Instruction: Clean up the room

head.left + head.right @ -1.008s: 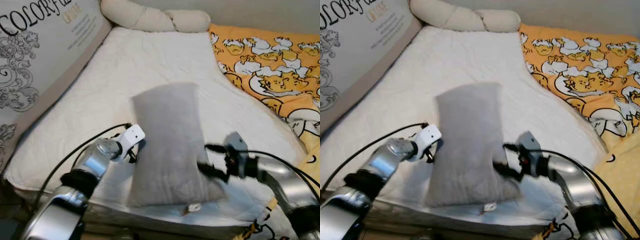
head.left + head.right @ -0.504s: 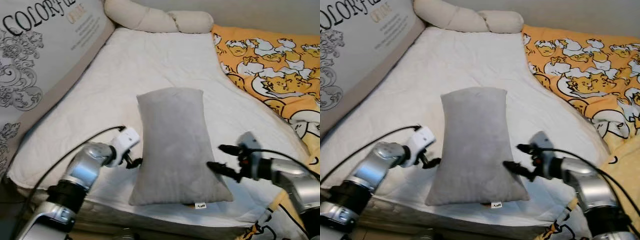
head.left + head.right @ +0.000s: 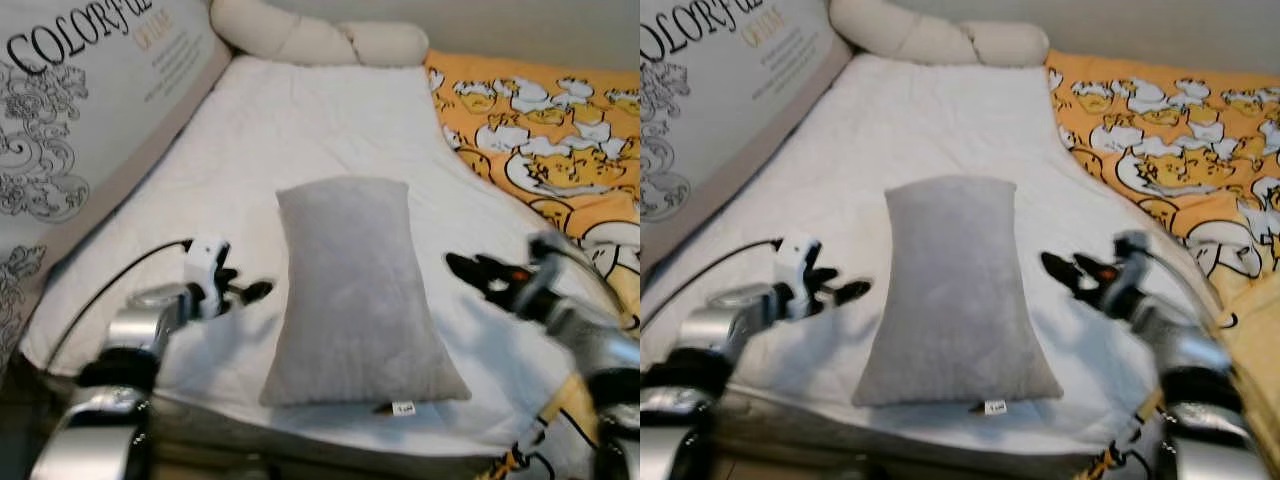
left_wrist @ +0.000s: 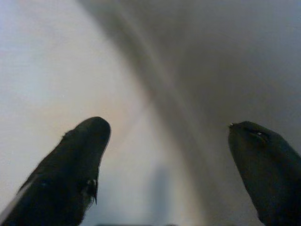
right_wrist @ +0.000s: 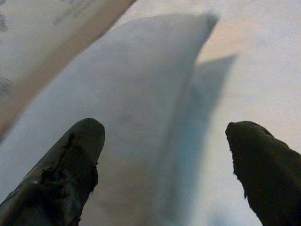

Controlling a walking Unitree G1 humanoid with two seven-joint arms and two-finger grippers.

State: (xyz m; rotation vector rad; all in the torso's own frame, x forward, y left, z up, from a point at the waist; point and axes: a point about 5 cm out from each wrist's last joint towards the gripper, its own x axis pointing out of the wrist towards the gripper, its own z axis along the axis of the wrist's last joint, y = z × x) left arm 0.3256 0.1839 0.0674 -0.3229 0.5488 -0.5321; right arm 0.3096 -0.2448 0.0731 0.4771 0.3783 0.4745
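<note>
A grey pillow (image 3: 350, 285) lies lengthwise on the white mattress (image 3: 300, 130), its near end by the front edge with a small white tag. My left gripper (image 3: 240, 290) is a short way off the pillow's left side, open and holding nothing. On the pillow's right side, my right gripper (image 3: 478, 272) stands open and apart from it. In the right wrist view the pillow (image 5: 136, 103) lies beyond the two spread fingertips (image 5: 70, 165). The left wrist view has the pillow's edge (image 4: 225, 70) blurred ahead of its spread fingers (image 4: 80, 155).
A cream bolster (image 3: 310, 38) lies across the head of the bed. An orange cartoon-print blanket (image 3: 540, 140) covers the right side. A printed board with large lettering (image 3: 70, 110) leans along the left edge.
Both grippers have let go of the pillow and drawn outward from its sides. The pillow has settled flat on the mattress.
</note>
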